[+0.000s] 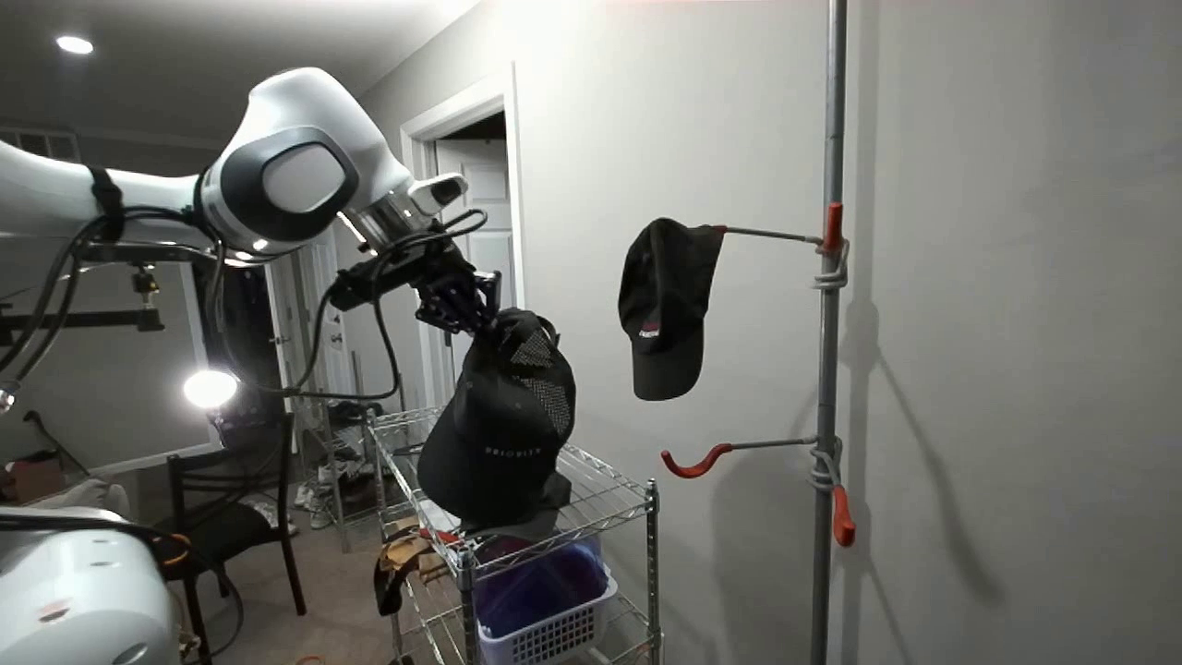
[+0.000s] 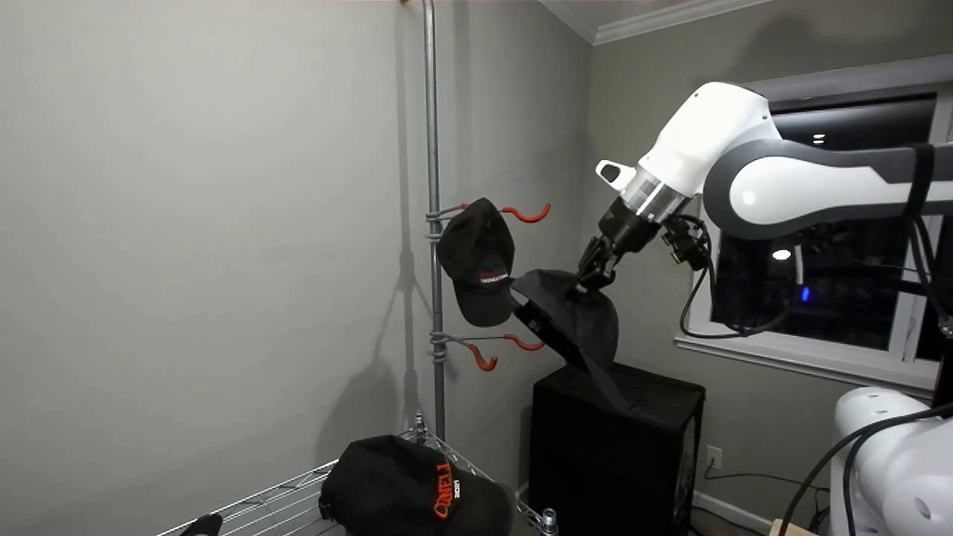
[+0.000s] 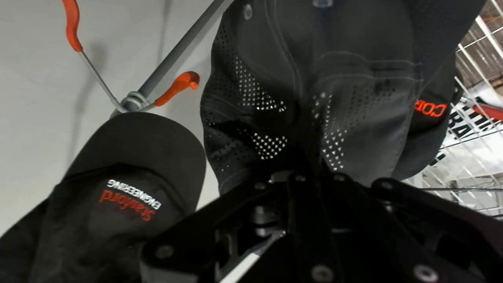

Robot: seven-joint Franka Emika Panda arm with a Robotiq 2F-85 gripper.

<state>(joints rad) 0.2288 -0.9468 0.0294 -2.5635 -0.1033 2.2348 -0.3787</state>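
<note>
The gripper (image 1: 489, 327) pinches the held cap (image 1: 499, 416) near its mesh (image 1: 549, 402), in mid-air, left of the pole (image 1: 826, 369) in an exterior view; the brim (image 2: 604, 378) hangs low, probably because the pinch sits far from it. A hook (image 1: 774, 235) seems to bear the hung cap (image 1: 667, 286), also brim down.

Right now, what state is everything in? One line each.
gripper: jaws closed on the black perforated cap
black perforated cap: held in the air, tilted, brim down
Stanford Engineering cap: hanging from an upper red hook, brim down
Cornell cap: lying on the wire shelf
lower red hooks: bare
panelled door: looks open
ceiling light: lit
lamp: lit
</note>
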